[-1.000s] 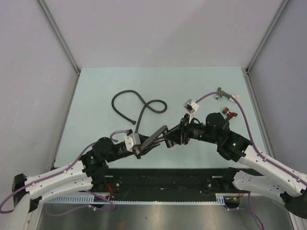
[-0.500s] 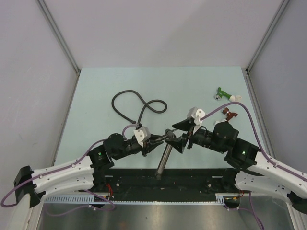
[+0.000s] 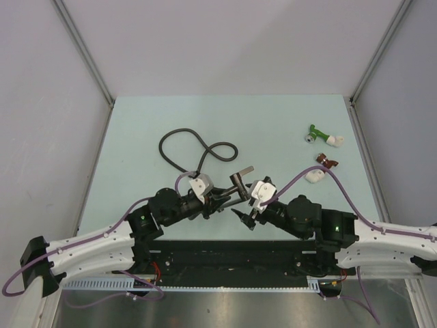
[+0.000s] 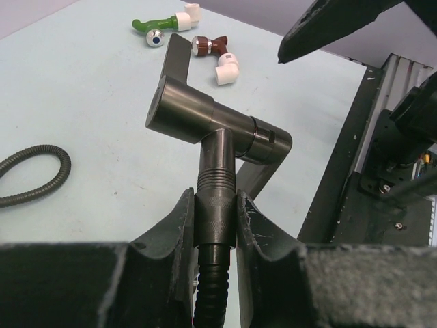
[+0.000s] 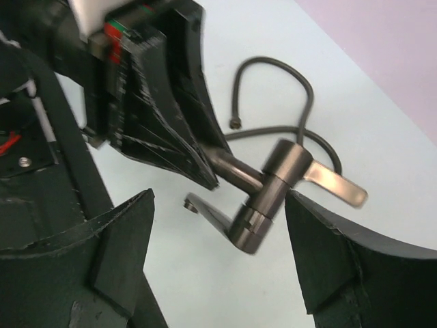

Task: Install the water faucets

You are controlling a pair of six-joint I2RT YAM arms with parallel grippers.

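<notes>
While left jaws clamp faucet [image 4: 205, 116] stem, right jaws gape, faucet just beyond.

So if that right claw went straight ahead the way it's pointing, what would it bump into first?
Most likely the faucet. Its dark T-shaped body sits straight ahead of the open right gripper, in line with the gap between its fingers, and is held up by the left gripper. How far ahead is hard to judge.

Right gripper [image 5: 218, 205], jaws now wide, off the faucet [image 4: 205, 116]; left gripper [image 4: 215, 205] alone on it.
</notes>
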